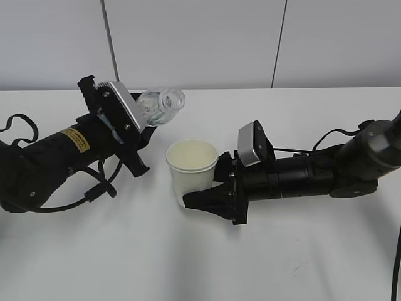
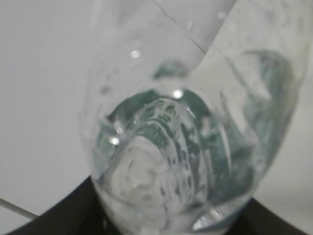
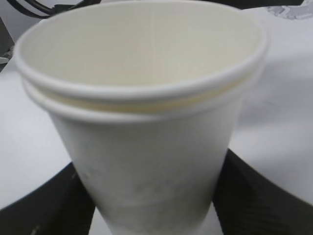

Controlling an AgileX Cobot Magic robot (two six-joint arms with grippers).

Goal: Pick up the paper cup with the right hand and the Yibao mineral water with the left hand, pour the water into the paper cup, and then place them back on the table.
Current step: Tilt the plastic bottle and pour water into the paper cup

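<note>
Pouring is starting: the left hand [image 1: 135,135] is squeezing the tipped Yibao mineral water [image 1: 161,105] at upper left of the frame, while the right hand [image 1: 210,197] is squeezing the paper cup [image 1: 191,169] at center, still looking dry.

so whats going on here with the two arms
The left tool holds the Yibao mineral water tipped over, its open mouth aimed toward the paper cup but not yet above it. The right tool grips the cup upright, close to the table. No water shows in the cup, so pouring seems about to begin.
</note>
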